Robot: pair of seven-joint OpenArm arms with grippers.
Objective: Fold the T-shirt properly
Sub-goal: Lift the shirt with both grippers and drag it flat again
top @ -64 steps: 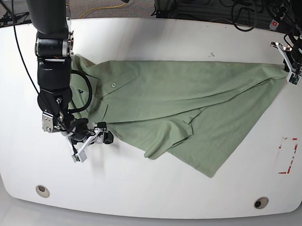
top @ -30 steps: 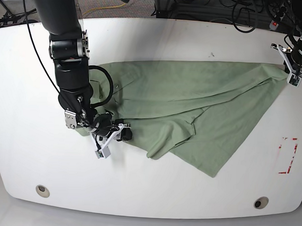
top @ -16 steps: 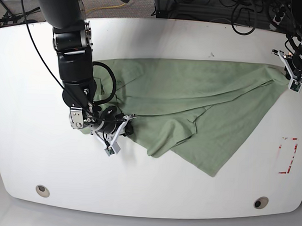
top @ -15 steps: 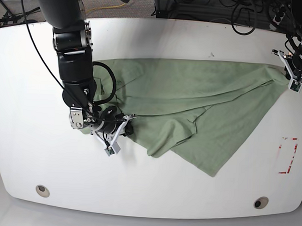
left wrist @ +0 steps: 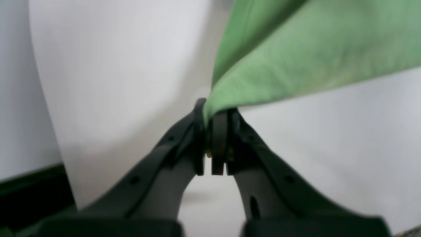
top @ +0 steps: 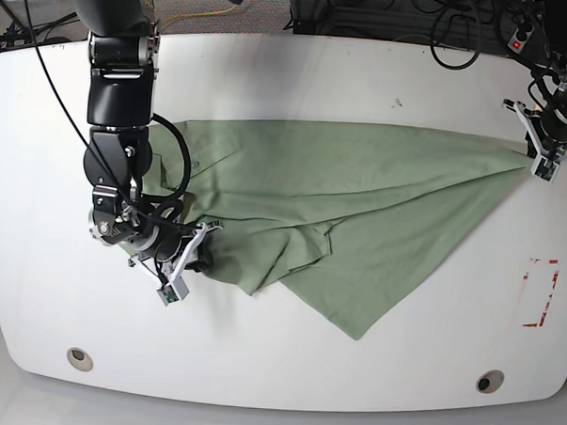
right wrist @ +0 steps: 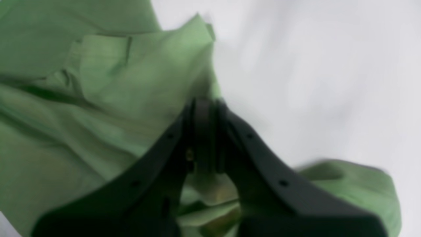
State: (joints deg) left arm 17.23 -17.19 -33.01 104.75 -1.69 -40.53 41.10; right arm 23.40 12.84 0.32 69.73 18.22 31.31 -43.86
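White curved tabletop carries the wrinkly pale sage-green cotton shirt. Left gripper pinches its far-right corner; right gripper clamps near-left cloth. Pulling apart risks slipping, bunching.

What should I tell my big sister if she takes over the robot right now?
Left gripper: jaws shut on a corner of the shirt, at the table's far edge on the base view's right.
Right gripper: jaws closed, apparently pinching the shirt's near edge on that view's left; the picture is blurred.
The shirt lies spread across the white table, stretched between both grippers, with a loose flap hanging toward the front.
Done: both ends gripped.
Left: no neat fold shows yet, so the folding itself remains.
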